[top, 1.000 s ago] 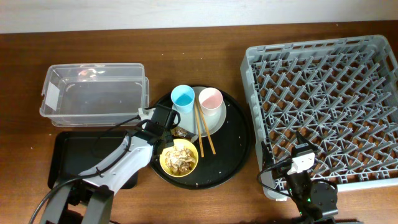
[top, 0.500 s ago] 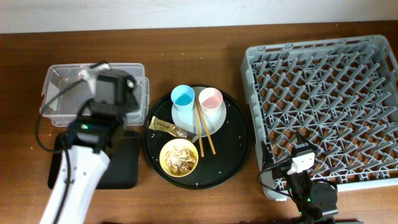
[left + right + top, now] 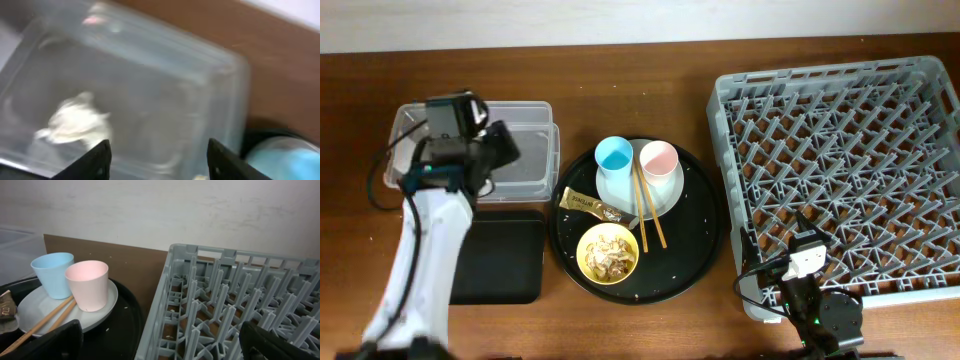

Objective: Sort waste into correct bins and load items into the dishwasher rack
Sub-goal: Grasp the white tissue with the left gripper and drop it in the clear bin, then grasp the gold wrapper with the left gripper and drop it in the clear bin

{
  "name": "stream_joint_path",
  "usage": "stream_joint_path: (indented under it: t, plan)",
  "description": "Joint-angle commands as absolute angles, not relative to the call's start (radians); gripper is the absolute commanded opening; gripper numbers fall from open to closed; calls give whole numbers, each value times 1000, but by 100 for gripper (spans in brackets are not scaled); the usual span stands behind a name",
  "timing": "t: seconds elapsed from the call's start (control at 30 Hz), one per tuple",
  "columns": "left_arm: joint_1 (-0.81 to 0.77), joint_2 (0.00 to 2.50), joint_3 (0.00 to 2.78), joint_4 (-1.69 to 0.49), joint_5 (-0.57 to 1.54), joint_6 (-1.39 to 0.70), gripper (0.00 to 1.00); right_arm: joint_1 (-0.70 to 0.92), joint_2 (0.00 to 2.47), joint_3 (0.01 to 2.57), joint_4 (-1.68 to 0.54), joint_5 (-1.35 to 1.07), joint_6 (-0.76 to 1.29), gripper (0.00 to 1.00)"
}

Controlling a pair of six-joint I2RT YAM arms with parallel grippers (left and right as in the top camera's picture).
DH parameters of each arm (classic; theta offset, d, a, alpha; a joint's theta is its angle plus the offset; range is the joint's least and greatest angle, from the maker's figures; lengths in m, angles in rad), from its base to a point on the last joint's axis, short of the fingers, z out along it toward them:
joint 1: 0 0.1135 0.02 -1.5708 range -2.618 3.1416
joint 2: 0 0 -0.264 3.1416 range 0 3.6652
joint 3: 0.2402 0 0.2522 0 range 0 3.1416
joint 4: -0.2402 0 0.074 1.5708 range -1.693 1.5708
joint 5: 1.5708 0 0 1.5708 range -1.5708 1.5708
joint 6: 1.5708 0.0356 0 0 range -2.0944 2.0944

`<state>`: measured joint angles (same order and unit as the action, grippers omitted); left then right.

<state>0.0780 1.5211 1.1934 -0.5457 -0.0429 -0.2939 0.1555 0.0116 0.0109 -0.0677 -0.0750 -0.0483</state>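
Observation:
My left gripper point(image 3: 492, 150) point(image 3: 157, 160) is open and empty above the clear tub point(image 3: 525, 150). A crumpled white tissue point(image 3: 75, 120) lies inside the tub point(image 3: 150, 95). The gold-brown wrapper point(image 3: 588, 205) and the yellow bowl point(image 3: 608, 252) holding beige flakes sit on the round black tray point(image 3: 695, 240). The blue cup point(image 3: 614, 155), pink cup point(image 3: 658, 158) and chopsticks point(image 3: 648, 215) rest on the pale plate point(image 3: 665, 192). My right gripper point(image 3: 807, 262) point(image 3: 160, 345) is open and empty at the front left corner of the grey rack point(image 3: 840, 160).
The shallow black rectangular tray point(image 3: 505, 260) lies in front of the clear tub, partly under my left arm. Rice-like crumbs are scattered on the round tray. The right wrist view shows the blue cup point(image 3: 52, 272), pink cup point(image 3: 87, 285) and rack point(image 3: 235, 305).
My left arm has swung from the round tray back and left over the clear tub. The tissue now lies in the tub and the left jaws are open. The right arm has not moved.

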Motion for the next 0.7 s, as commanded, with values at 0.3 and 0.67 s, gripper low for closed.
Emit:
stream_joint_path:
  t: [0.3, 0.67]
  plan:
    - [-480, 1486, 1134, -794, -136, -1009, 52, 149, 6, 6, -72, -70, -39, 99]
    - [-426, 1623, 1013, -640, -166, -1193, 52, 149, 6, 6, -72, -70, -39, 98]
